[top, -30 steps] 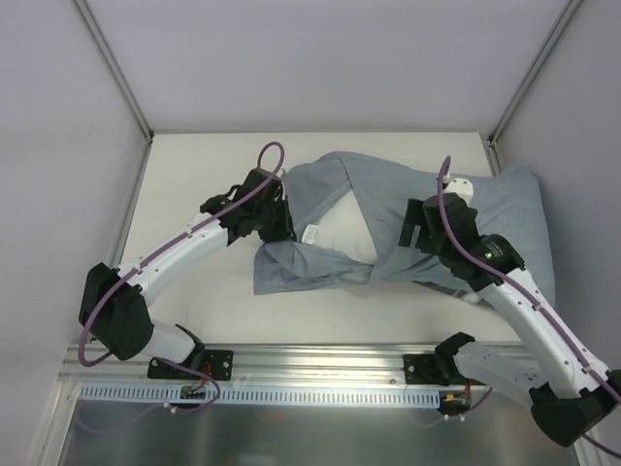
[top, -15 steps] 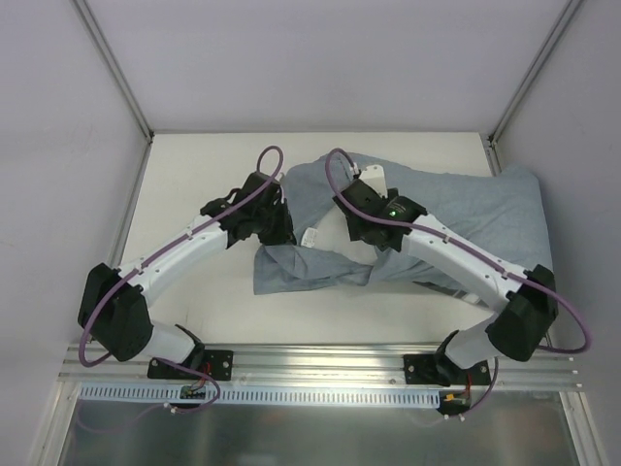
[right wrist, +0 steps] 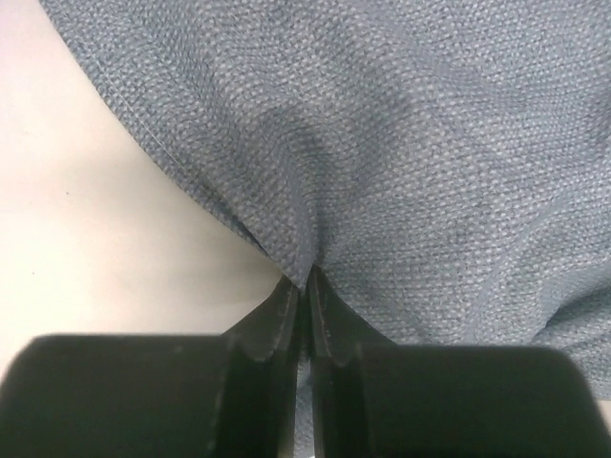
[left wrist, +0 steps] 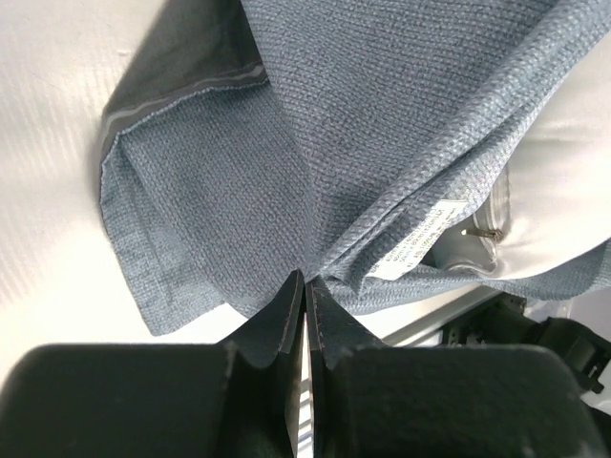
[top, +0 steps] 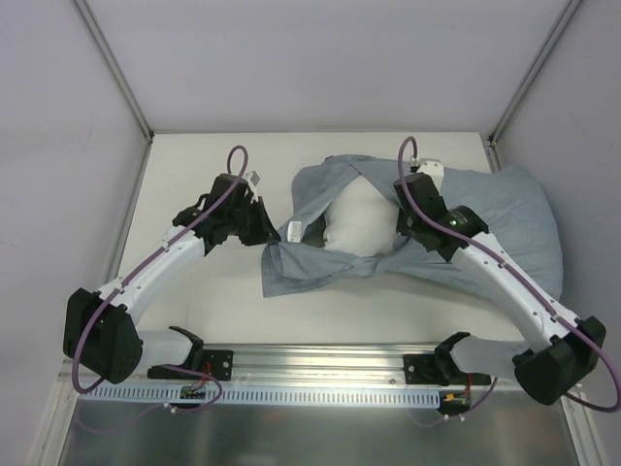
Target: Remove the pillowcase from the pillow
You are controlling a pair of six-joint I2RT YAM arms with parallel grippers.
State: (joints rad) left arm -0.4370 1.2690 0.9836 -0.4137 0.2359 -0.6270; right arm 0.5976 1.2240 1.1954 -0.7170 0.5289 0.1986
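Left gripper [left wrist: 304,282]: jaws pinched together on fold of blue-grey pillowcase [left wrist: 401,105], cloth fanning out ahead of fingertips, care label [left wrist: 421,238] just ahead to right. Right gripper [right wrist: 305,282]: clamped tight on pillowcase pleat, fabric spreading ahead and right. White pillow [top: 354,216]: bared between both grippers, remainder covered beyond right gripper.

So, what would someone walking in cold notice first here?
The white pillow bulges out of the open grey pillowcase mid-table in the top view. On either side of that opening, the left gripper and right gripper are each pinched shut on a fold of the pillowcase fabric. The left is at its left edge, the right at the opening's right rim.
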